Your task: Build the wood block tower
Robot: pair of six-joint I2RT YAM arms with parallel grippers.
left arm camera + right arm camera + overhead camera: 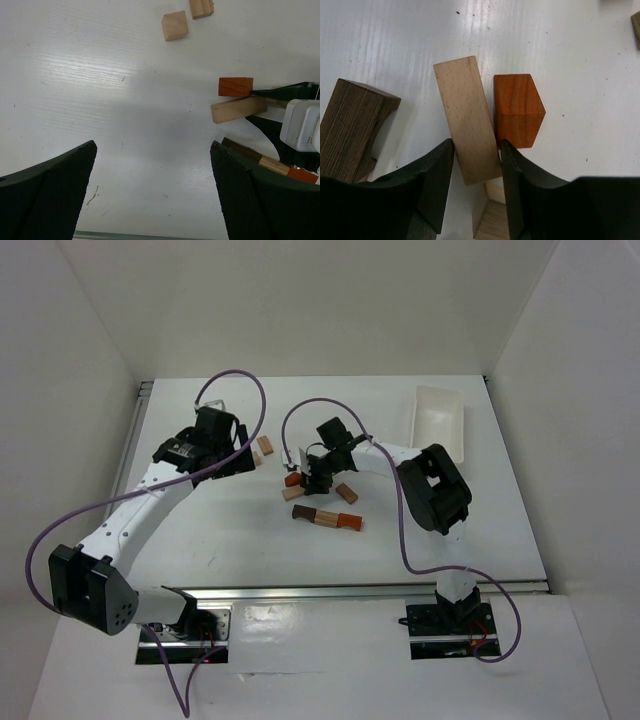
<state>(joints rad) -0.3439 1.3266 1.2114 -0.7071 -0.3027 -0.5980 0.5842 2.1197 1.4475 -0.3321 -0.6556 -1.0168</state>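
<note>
- The light tan bar [467, 120] lies flat on the bench [450, 520] near its middle, between the fingers of the right hand [476, 145], which is closing on the bar's two long sides
- In the right wrist view the bar's long axis runs away from the wrist, its far end leaning slightly left
- A reddish-orange block [517, 110] sits just beside the bar on its right, against the right finger
- A dark brown block [352, 130] lies to the left, apart from the bar
- Nearer the arm bases, a dark, a tan and an orange piece lie end to end in a row [327, 518]
- Two small tan blocks [265, 445] lie near the left hand [153, 147], whose fingers stand wide apart over bare bench
- A white tray [440, 425] sits well apart at the far right
</note>
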